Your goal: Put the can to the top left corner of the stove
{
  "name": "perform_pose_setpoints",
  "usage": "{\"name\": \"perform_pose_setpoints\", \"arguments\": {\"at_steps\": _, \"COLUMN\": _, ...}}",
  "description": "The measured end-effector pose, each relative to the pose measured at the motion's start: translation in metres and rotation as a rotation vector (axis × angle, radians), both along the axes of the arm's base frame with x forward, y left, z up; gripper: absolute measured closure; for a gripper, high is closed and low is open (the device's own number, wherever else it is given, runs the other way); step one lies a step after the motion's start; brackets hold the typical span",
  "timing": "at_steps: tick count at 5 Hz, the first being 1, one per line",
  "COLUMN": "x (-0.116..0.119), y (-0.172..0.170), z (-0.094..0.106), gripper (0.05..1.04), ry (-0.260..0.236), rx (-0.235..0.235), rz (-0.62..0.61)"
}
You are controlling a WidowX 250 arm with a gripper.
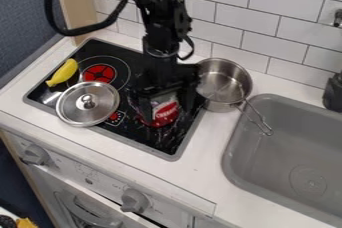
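We could bump the lid (75,106) if the can (163,115) beside it travels low (we cannot tell whether our end effector (163,107) grips it).

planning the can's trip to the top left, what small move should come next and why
Probably make sure of the hold, then lift the can slightly: the gripper is right at its upper part, it is still off the stove's top left corner, and the lid lies close beside it.
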State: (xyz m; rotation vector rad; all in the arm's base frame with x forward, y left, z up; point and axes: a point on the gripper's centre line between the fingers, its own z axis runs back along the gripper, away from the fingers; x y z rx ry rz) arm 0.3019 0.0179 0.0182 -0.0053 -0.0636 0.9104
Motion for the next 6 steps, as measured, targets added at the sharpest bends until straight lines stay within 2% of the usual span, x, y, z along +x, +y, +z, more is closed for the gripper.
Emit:
{"name": "perform_pose_setpoints", "arguments": {"at_steps": 1, "x": 0.006, "y": 0.017, "z": -0.002, "gripper": 0.083, "ry": 0.012, "rx": 0.003, "rz": 0.026}}
{"name": "perform_pose_setpoints", "arguments": {"at_steps": 4, "x": 0.025, "y": 0.081, "z": 0.001, "gripper": 0.083, "ry": -0.019, "rx": -0.014, "rz": 0.155}}
{"name": "perform_pose_setpoints", "arguments": {"at_steps": 5, "x": 0.037, "y": 0.099, "z": -0.006, "gripper": 0.083, "ry": 0.008, "rx": -0.031, "rz": 0.183}}
{"name": "perform_pose_setpoints", "arguments": {"at_steps": 6, "x": 0.049, "y": 0.123, "z": -0.008, "gripper": 0.083, "ry": 0.001, "rx": -0.045, "rz": 0.221}}
